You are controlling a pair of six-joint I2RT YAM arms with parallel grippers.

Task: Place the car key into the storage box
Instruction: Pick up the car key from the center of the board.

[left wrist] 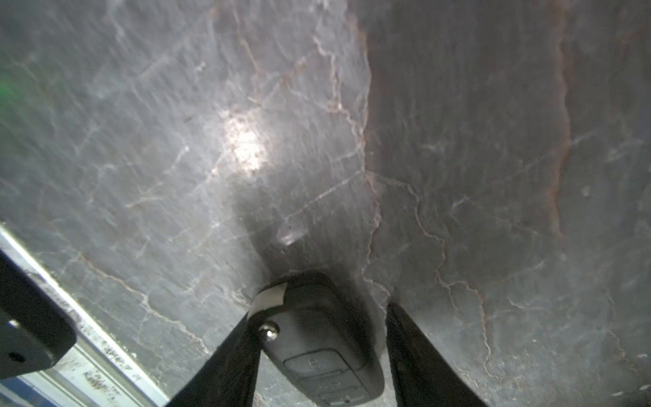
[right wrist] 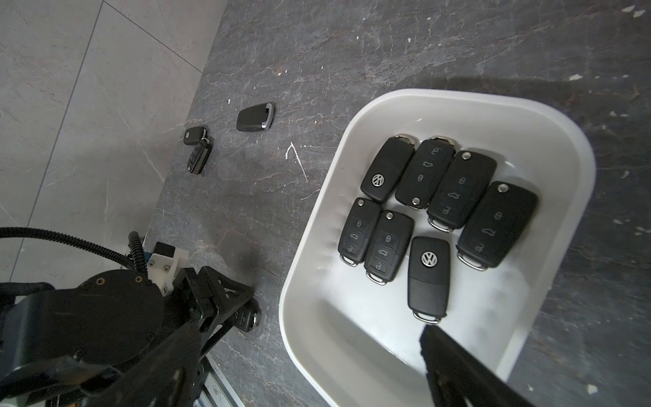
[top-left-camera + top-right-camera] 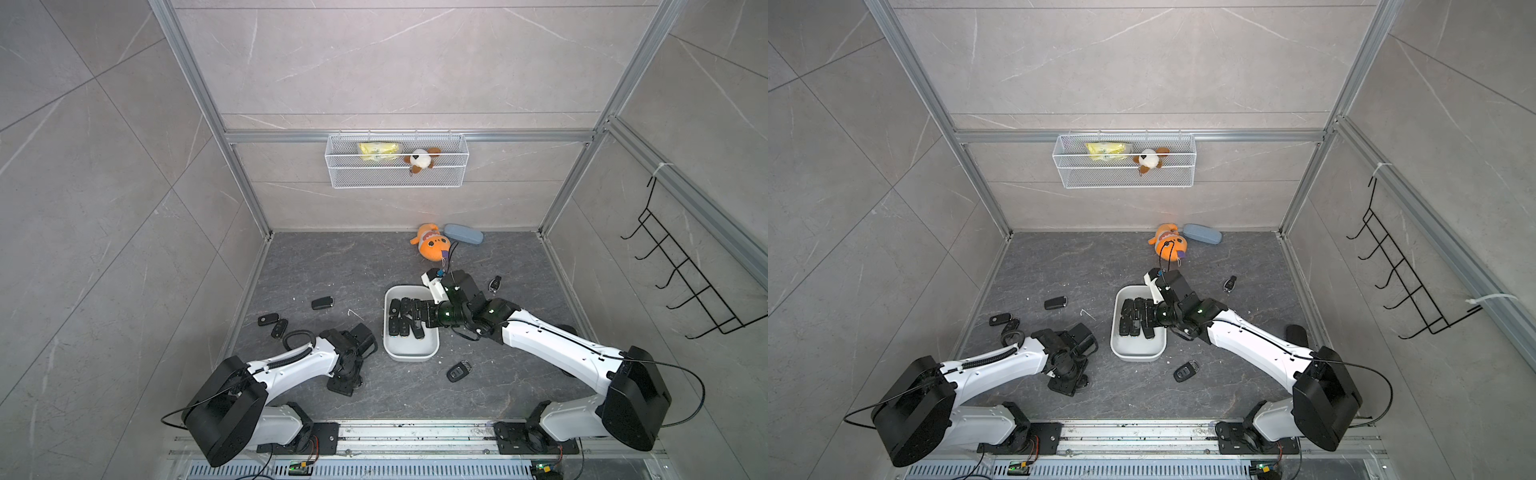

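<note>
A black car key lies on the dark stone table between the fingers of my left gripper. One finger touches the key's side, and a thin gap shows at the other. The right wrist view shows the same key under my left gripper, beside the storage box. The white storage box sits mid-table and holds several black key fobs. My right gripper hangs open over the box with nothing in it. In both top views the left gripper hides its key.
Loose key fobs lie left of the box, in front of it and to its right. An orange plush and a blue-grey case sit at the back. A wire basket hangs on the back wall.
</note>
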